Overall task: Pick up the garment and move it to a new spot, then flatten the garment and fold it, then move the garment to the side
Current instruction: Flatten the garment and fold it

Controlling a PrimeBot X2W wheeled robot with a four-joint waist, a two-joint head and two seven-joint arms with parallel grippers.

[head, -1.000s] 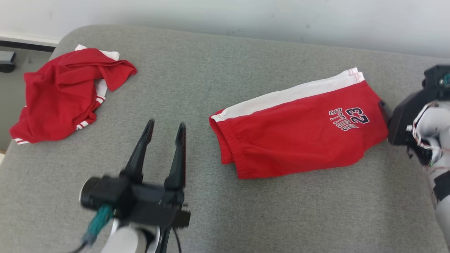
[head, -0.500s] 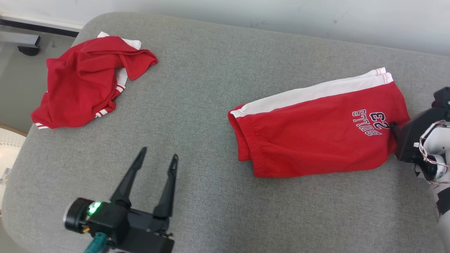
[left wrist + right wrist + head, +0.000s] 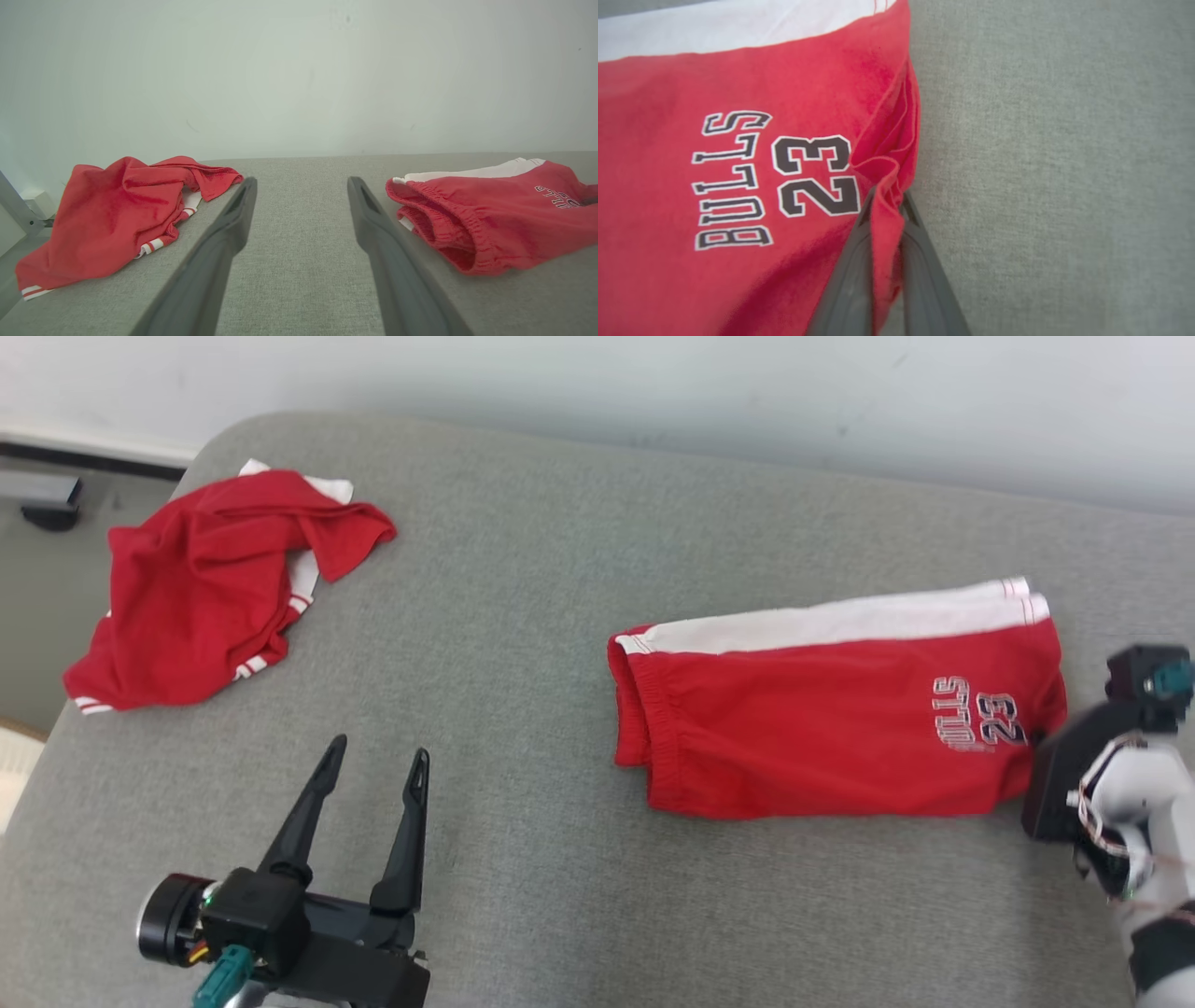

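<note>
A: Where are the shorts just now?

B: The folded red shorts [image 3: 738,186] lie flat on the grey cushion [image 3: 1041,140], spreading away to the left of the right claw [image 3: 887,198] as its own wrist view has it; the leg hem [image 3: 910,107] beside the "23" print [image 3: 815,175] is bunched into a pleat between its fingers.

A: What's new?

B: A second ago those jaws stood wide at the hem; now they're clenched on that red edge; the cloth still rests on the cushion.

A: The other one?

B: The left claw [image 3: 379,747] hangs released, grasping nothing; the waistband [image 3: 439,205] is off to its right, a crumpled red garment [image 3: 205,588] off to its left.

A: Meaning?

B: Folding looks done; I'd judge this grip is for tugging the shorts straight; a one-edge pinch may spill the fold.
</note>
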